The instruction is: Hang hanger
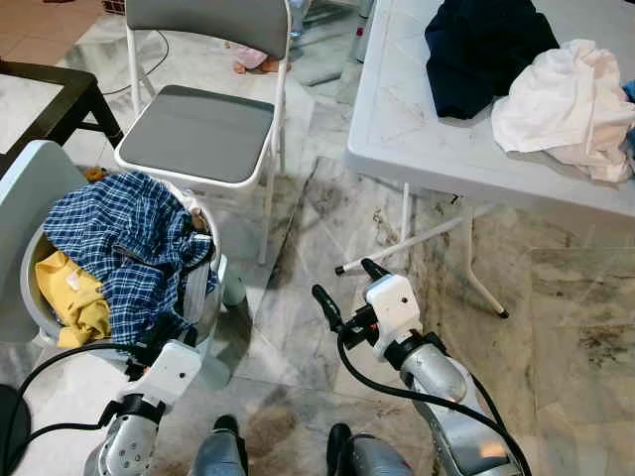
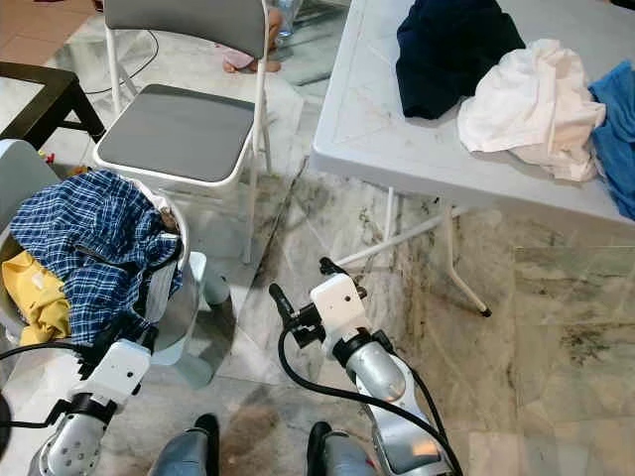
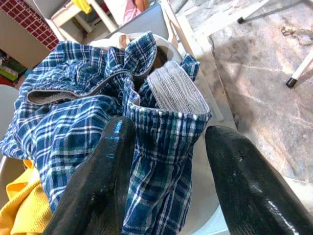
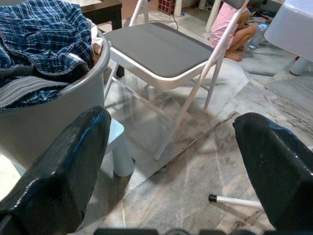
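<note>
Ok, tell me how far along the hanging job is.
Nothing looks done yet. The left gripper is open around a fold of the blue plaid shirt draped over the grey laundry basket, not yet closed on it. The right gripper is open above the floor, holding nothing. I can't make out a hanger, so all the hanging remains.

Setting: a lived-in home, in an area used for sorting laundry. Indicators: a grey laundry basket (image 1: pixel 213 297) filled with a blue plaid shirt (image 1: pixel 129 248) and a yellow garment (image 1: pixel 74 297); a white folding counter (image 1: pixel 417 139) carrying a dark navy garment (image 1: pixel 481 50) and a crumpled white garment (image 1: pixel 566 104); a grey-seated folding chair (image 1: pixel 198 129); a dark side table (image 1: pixel 50 94); a veined marble tile floor (image 1: pixel 327 218). A person in pink crouches on the floor beyond the chair (image 4: pixel 230 27).
</note>
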Tool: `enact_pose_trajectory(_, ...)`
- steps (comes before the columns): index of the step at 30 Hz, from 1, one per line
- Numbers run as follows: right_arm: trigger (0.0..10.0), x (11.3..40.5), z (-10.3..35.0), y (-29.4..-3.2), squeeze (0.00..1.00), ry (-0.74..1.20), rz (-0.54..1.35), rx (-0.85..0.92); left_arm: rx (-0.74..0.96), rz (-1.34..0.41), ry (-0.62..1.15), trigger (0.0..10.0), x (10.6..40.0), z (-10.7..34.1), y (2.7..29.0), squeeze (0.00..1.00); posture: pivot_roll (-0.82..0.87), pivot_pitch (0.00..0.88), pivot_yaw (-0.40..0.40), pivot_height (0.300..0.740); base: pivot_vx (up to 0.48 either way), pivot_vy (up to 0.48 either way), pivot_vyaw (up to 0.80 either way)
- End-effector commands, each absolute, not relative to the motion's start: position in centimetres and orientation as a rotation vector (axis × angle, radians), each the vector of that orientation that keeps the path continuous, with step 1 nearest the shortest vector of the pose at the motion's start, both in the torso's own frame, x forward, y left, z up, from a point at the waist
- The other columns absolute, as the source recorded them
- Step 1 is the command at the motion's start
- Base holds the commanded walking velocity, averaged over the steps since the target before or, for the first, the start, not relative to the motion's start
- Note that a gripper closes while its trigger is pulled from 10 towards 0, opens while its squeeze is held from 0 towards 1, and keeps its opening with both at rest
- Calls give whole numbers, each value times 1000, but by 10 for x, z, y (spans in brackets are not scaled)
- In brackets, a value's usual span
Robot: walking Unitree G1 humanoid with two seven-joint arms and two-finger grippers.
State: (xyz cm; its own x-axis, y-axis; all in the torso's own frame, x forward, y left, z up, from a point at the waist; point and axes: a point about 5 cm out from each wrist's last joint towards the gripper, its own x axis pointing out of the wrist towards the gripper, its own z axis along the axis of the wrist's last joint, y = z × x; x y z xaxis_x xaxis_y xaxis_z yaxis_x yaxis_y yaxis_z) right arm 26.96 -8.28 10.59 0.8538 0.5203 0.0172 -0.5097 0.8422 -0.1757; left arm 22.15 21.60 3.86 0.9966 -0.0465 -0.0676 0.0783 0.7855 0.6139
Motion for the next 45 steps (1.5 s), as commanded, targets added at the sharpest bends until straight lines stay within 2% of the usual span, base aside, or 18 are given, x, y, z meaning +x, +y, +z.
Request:
enact_pose_trajectory(1, 10000, 269, 102, -84, 0, -54, 542, -173, 652, -68, 90, 10000, 217, 32, 215, 1000, 172, 276, -95, 740, 0, 0, 0)
enact_pose_trajectory(11, 10000, 269, 102, -84, 0, -53, 546, -174, 665, -48, 171, 10000, 224, 19, 215, 1000, 172, 276, -98, 740, 0, 0, 0)
enact_pose_trajectory(18, 10000, 270, 103, -82, 0, -55, 547, -173, 705, -62, 221, 10000, 239, 13, 212, 1000, 164, 275, -95, 740, 0, 0, 0)
enact_pose_trajectory(19, 10000, 270, 103, -82, 0, -56, 547, -172, 712, -57, 217, 10000, 244, 15, 212, 0, 161, 274, -94, 740, 0, 0, 0)
enact_pose_trajectory(23, 10000, 269, 102, -84, 0, -56, 541, -172, 725, -60, 203, 10000, 252, 19, 209, 0, 155, 271, -86, 740, 0, 0, 0)
enact_pose_trajectory(24, 10000, 269, 102, -84, 0, -55, 538, -172, 727, -62, 195, 4353, 254, 20, 209, 0, 155, 271, -86, 740, 0, 0, 0)
enact_pose_trajectory(25, 10000, 269, 102, -84, 0, -55, 538, -172, 727, -62, 195, 4353, 254, 20, 209, 0, 155, 271, -86, 740, 0, 0, 0)
enact_pose_trajectory(26, 10000, 269, 102, -85, 0, -55, 533, -171, 727, -66, 182, 0, 255, 22, 208, 0, 154, 270, -83, 740, 0, 0, 0)
enact_pose_trajectory(36, 10000, 268, 101, -84, 0, -49, 548, -157, 739, -80, 181, 0, 252, 21, 208, 0, 161, 267, -78, 740, 0, 0, 0)
enact_pose_trajectory(37, 10000, 267, 101, -83, 0, -29, 618, -120, 748, -85, 200, 8902, 247, 19, 210, 0, 164, 265, -77, 740, 0, 0, 0)
enact_pose_trajectory(38, 10000, 266, 102, -83, 0, -11, 685, -95, 755, -83, 212, 10000, 243, 18, 212, 0, 166, 264, -77, 740, 0, 0, 0)
enact_pose_trajectory(42, 10000, 266, 103, -85, 0, 2, 750, -107, 753, -67, 213, 10000, 234, 18, 216, 0, 170, 262, -79, 740, 0, 0, 0)
enact_pose_trajectory(43, 10000, 267, 103, -86, 0, 2, 754, -111, 746, -62, 216, 10000, 231, 18, 217, 1000, 174, 262, -79, 740, 0, 0, 0)
enact_pose_trajectory(45, 10000, 268, 104, -87, 0, 1, 754, -112, 741, -57, 217, 10000, 226, 17, 218, 1000, 178, 262, -82, 740, 0, 0, 0)
